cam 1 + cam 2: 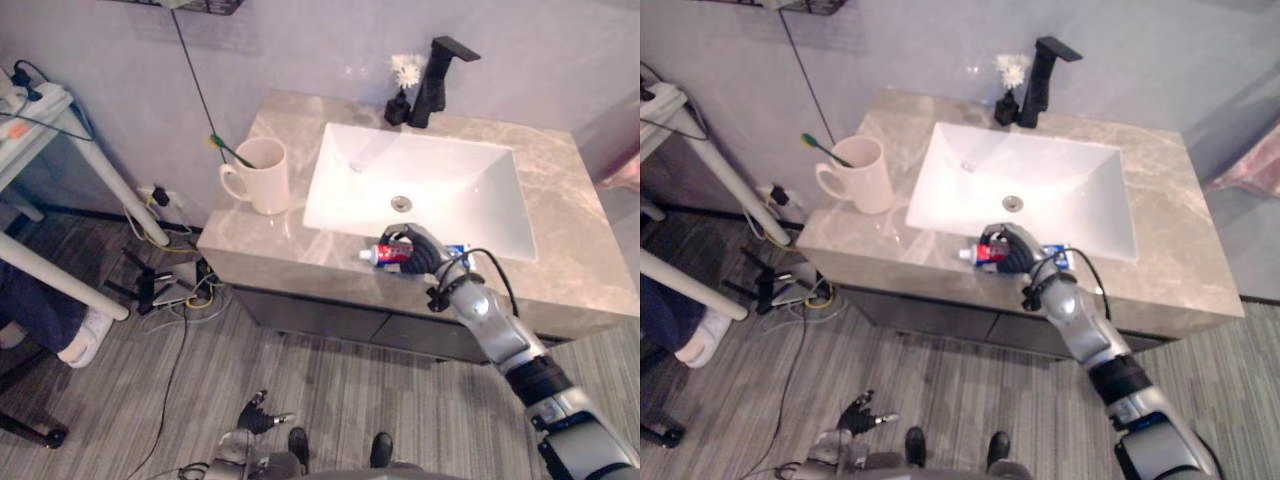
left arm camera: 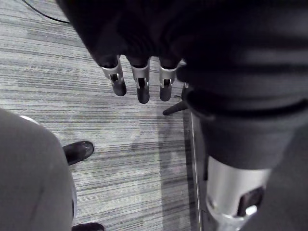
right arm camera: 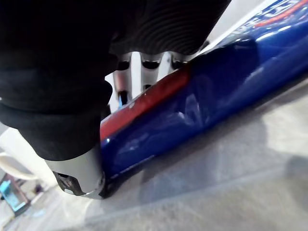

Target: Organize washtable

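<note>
A red-and-blue toothpaste tube [image 1: 392,253] with a white cap lies on the marble counter's [image 1: 560,240] front strip, just before the white sink [image 1: 420,185]. My right hand [image 1: 424,252] is curled over it, fingers and thumb round the tube [image 3: 183,110], which rests on the counter. A cream mug [image 1: 264,176] with a green toothbrush [image 1: 230,150] in it stands at the counter's left end. My left hand [image 1: 256,415] hangs low over the floor with its fingers [image 2: 139,84] straight.
A black tap [image 1: 438,78] and a small black bottle with a white flower [image 1: 402,88] stand behind the sink. A white rack [image 1: 60,150] and a person's shoe [image 1: 88,335] are to the left, with cables on the floor.
</note>
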